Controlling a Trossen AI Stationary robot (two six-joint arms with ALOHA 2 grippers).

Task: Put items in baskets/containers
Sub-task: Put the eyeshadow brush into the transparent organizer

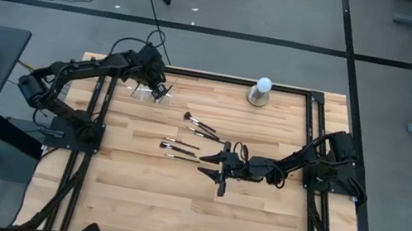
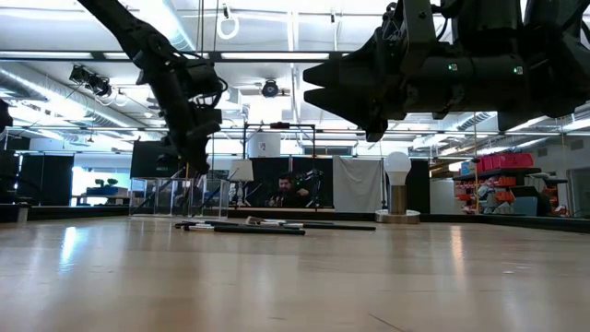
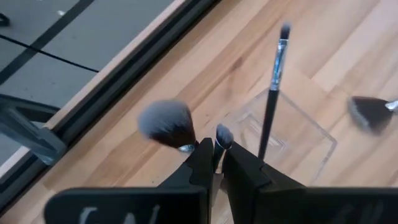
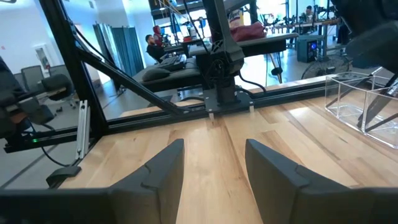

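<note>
Two dark arms over a wooden table (image 1: 175, 203). Left gripper (image 3: 216, 163) up near the far left corner, right above the clear holder (image 3: 283, 127), fingers pinched shut on one thin brush (image 3: 222, 138) with a small dark tip. Already inside the holder: one tall thin brush (image 3: 273, 87), standing a bit tilted, tip up. Also close by in the left wrist view, a fat fluffy brush head (image 3: 166, 123) and a fan-shaped brush head (image 3: 370, 112), though hard to tell if in the holder or beside it. Right gripper (image 4: 212, 168) low over the middle of the table, fingers part open, holding nothing. Several more brushes (image 1: 185, 142) flat on the wood near the middle, between the two grippers, some close together, none touching the holder. Near the far edge, toward the right, a white ball on a grey round base (image 1: 261, 91), well apart from the brushes. Far behind the table, a person (image 2: 291, 192) sitting in the room.
</note>
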